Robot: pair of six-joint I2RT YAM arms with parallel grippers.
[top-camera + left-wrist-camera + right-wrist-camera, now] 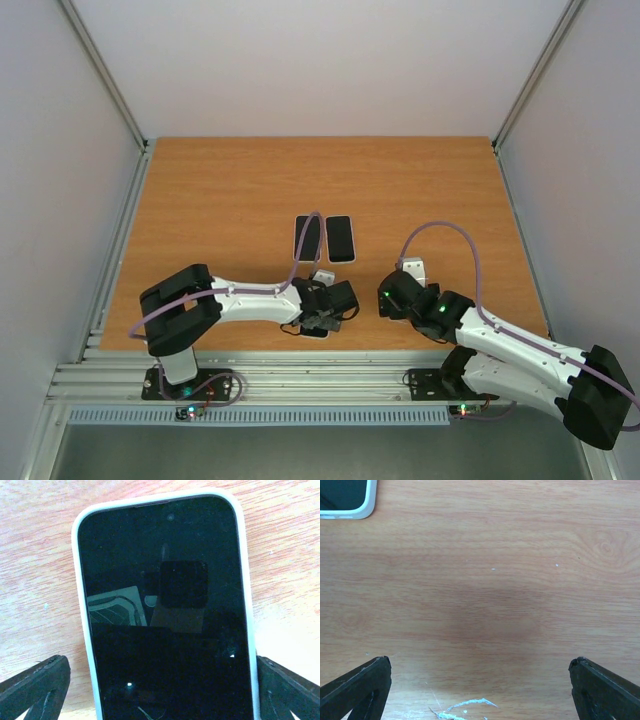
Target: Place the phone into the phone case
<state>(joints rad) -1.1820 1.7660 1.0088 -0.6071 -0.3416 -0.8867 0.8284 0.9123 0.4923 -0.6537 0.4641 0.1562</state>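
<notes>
Phone [165, 605] lies flat on the table [520, 580], screen up, white-rimmed (case or its own edge, can't tell), flanked by the left gripper's [160, 660] wide-open, empty jaws. Right gripper [480, 660] gapes empty over bare wood. Risk: an off-centre squeeze could skid that slick slab sideways.

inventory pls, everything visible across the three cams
Black flat rectangle with white rim: 1, black/white, table centre, left of the pair; phone or case, cannot tell.
Second black white-rimmed rectangle: 1, black/white, right beside it.
Wooden table: 1, orange-brown, under everything.
Enclosure walls: 3, white, left, back, right.
Metal rails: several, grey, near edge.
Cables: 2, purple, one per arm.
Arms: 2, white and black, bases at near edge.
Left gripper: 1, black, open, fingers flanking one rectangle.
Right gripper: 1, black, open, over bare wood.
</notes>
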